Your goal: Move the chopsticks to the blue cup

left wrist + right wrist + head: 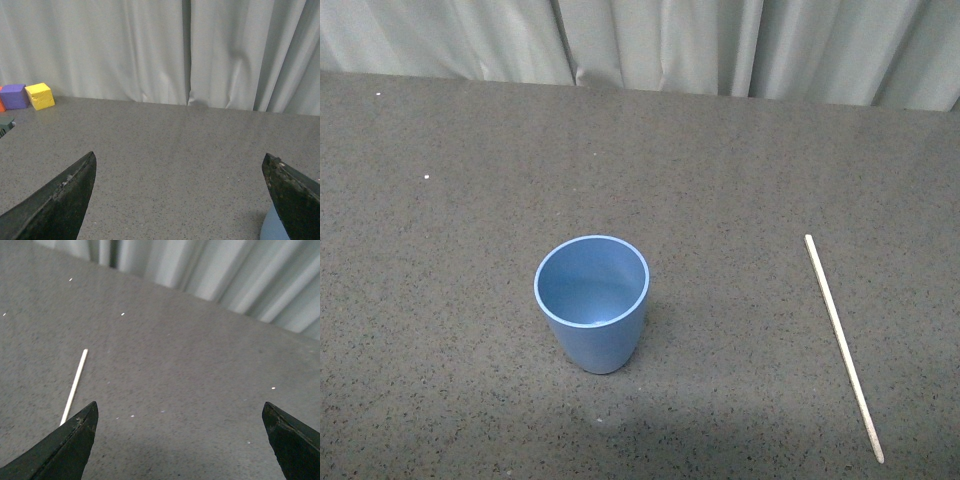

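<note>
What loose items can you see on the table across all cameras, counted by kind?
blue cup: 1
chopstick: 1
blocks: 3 (yellow block, purple block, orange block cut off at the frame edge)
dark green thing at the frame edge, unidentifiable: 1
Total: 6

Setting: a robot test bench in a lab-type space. Evidence:
- Grey speckled tabletop point(720, 150) fills the front view.
- A pale pleated curtain point(650, 40) hangs as a plain backdrop along its far edge.
- A yellow block point(40, 96) and a purple block point(14, 95) sit side by side near the curtain.
- Props are set well apart: a blue cup point(592, 305) and a single chopstick point(842, 343).
</note>
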You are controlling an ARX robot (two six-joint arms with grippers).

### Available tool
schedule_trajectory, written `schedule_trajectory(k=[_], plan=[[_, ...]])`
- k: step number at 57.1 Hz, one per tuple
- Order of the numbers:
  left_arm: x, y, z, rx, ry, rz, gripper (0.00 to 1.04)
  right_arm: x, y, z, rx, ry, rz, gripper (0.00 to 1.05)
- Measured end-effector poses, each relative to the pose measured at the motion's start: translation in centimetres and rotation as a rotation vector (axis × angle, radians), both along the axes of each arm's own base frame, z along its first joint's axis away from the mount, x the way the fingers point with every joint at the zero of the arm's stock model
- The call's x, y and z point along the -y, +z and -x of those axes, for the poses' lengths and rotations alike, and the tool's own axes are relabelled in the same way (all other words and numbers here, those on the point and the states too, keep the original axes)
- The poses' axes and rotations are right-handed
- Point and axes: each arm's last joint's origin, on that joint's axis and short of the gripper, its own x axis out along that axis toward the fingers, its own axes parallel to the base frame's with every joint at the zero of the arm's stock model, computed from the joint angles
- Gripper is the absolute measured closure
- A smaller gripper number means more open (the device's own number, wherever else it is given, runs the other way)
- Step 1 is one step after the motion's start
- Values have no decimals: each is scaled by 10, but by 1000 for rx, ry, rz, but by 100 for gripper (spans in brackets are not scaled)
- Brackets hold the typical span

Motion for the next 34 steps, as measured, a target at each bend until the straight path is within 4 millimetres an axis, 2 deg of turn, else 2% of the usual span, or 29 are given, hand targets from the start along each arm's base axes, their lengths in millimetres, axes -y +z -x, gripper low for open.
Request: schedule_trajectory(k=[5,9,18,34], plan=[[0,0,0,0,0,0,7,-8,-2,-21,-90,39,-4,9],[0,0,0,0,0,0,7,-15,-8,-44,-184,69,-50,9],[0,0,0,0,0,0,7,-26,-24,-81,-346,62,-125,9],[0,0,0,0,0,0,7,-40,-61,-129,-651,-27,-235,9]])
